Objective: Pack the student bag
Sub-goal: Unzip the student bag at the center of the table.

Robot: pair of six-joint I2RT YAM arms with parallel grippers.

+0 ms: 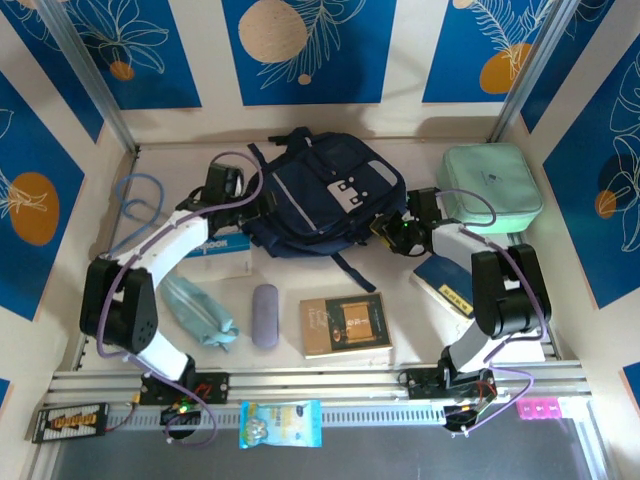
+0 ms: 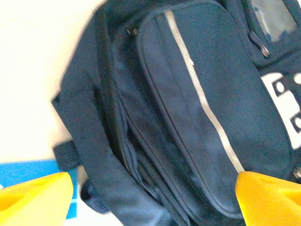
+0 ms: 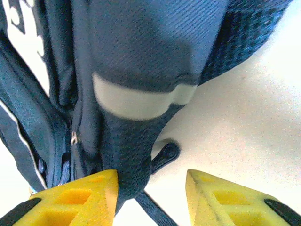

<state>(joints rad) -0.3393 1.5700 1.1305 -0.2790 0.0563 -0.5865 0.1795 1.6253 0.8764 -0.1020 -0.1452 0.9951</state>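
The student bag (image 1: 320, 195), dark navy with a light grey buckle patch, lies flat at the back middle of the table. My left gripper (image 1: 252, 198) hovers at its left side. In the left wrist view that gripper (image 2: 150, 202) is open wide over the bag (image 2: 188, 94), its yellow fingers (image 2: 33, 197) far apart with zip seams and a grey stripe below. My right gripper (image 1: 395, 228) sits at the bag's right lower corner. Seen from the right wrist, it (image 3: 150, 197) is open, the bag's corner (image 3: 131, 155) rests against the left finger, and a black strap end (image 3: 164, 154) lies between the jaws.
A mint green zip case (image 1: 492, 185) sits back right. A dark blue notebook (image 1: 445, 275) lies under the right arm, and a blue-and-white book (image 1: 220, 255) under the left. Along the front lie a teal pouch (image 1: 200, 312), a lilac case (image 1: 265, 315) and a brown book (image 1: 345, 323).
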